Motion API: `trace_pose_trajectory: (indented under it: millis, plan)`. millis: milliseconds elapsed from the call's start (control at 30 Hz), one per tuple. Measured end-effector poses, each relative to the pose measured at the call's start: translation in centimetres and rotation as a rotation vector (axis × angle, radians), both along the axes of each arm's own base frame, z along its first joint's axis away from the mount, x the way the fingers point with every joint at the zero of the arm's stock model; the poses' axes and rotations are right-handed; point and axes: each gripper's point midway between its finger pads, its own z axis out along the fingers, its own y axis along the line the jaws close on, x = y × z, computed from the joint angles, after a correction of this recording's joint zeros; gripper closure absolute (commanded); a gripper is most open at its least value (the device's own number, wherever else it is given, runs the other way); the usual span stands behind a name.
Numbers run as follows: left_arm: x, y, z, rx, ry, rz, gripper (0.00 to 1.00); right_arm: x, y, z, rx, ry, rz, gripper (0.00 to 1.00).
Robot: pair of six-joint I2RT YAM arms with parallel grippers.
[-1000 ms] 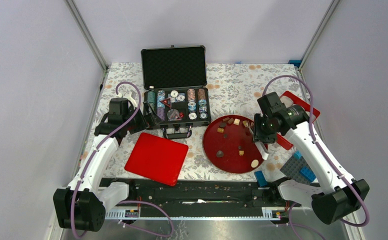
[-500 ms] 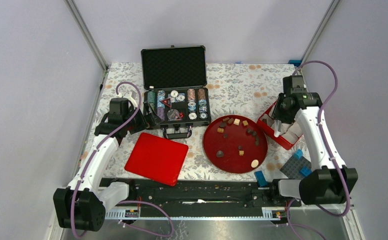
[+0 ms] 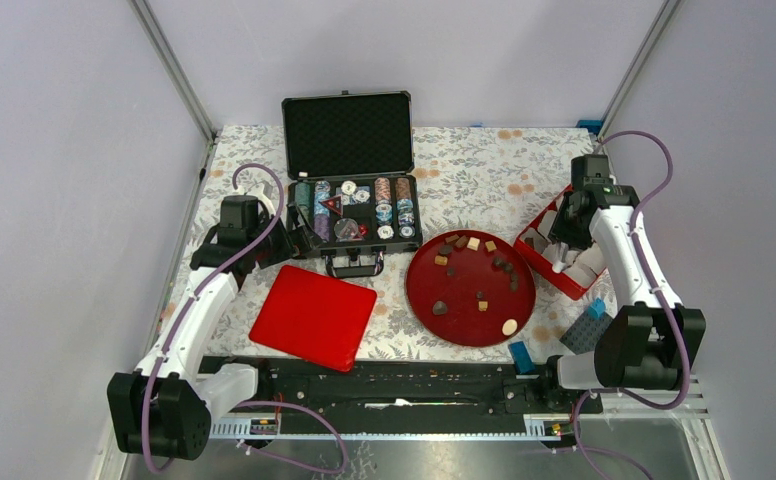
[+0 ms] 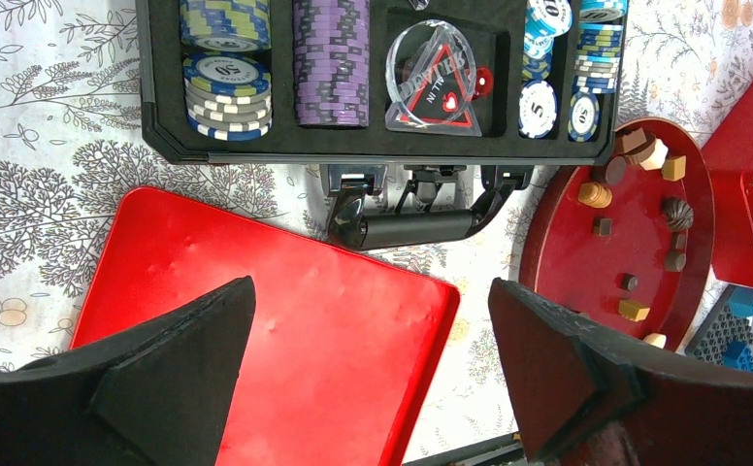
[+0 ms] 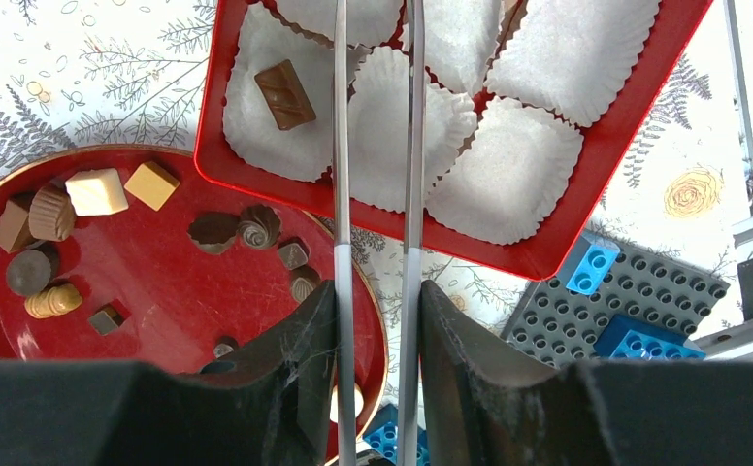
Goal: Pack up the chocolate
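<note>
**Pinching tweezers above the red box, chocolate mostly lying on the plate**

The right gripper (image 5: 376, 291) is pinching a pair of metal tweezers (image 5: 341, 146). Its jaws are standing narrowly apart, with one blade pressed against each finger. The blades are reaching out over the red box (image 5: 533, 260) of white paper cups (image 5: 508, 170). Their tips are running off the top edge of the wrist view, so I cannot tell whether a piece is caught between them.

One brown bar of chocolate (image 5: 285, 94) is lying in a cup at the corner of the box nearest the plate. The other pieces, dark, tan and cream, are sitting scattered on the round red plate (image 5: 159, 282) just beside the box.

The left gripper (image 4: 370, 291) is hanging with its jaws spread wide, holding nothing. It is hovering above the square red lid (image 4: 179, 282), near the handle of the open chip case (image 4: 159, 136). Blue bricks (image 5: 635, 342) are resting on a grey baseplate (image 5: 547, 311) near the box.
</note>
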Motion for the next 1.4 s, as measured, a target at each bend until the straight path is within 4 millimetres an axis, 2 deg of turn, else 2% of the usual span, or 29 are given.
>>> trace_pose_trajectory:
  millis: [100, 233, 567, 1400]
  plan:
    - [0.0, 0.0, 0.0, 0.001, 0.001, 0.000, 0.01, 0.3, 0.0, -0.3, 0.002, 0.002, 0.003, 0.87]
    - [0.0, 0.1, 0.0, 0.005, 0.000, 0.002, 0.01, 0.6, 0.2, -0.7, 0.011, 0.008, 0.007, 0.75]
    - [0.1, 0.3, -0.1, 0.018, -0.002, 0.013, 0.01, 0.7, 0.5, -1.6, 0.030, 0.038, 0.017, 0.68]
    - [0.1, 0.3, 0.2, 0.017, -0.014, 0.012, 0.01, 0.7, 0.6, -1.6, 0.033, 0.040, 0.034, 0.59]
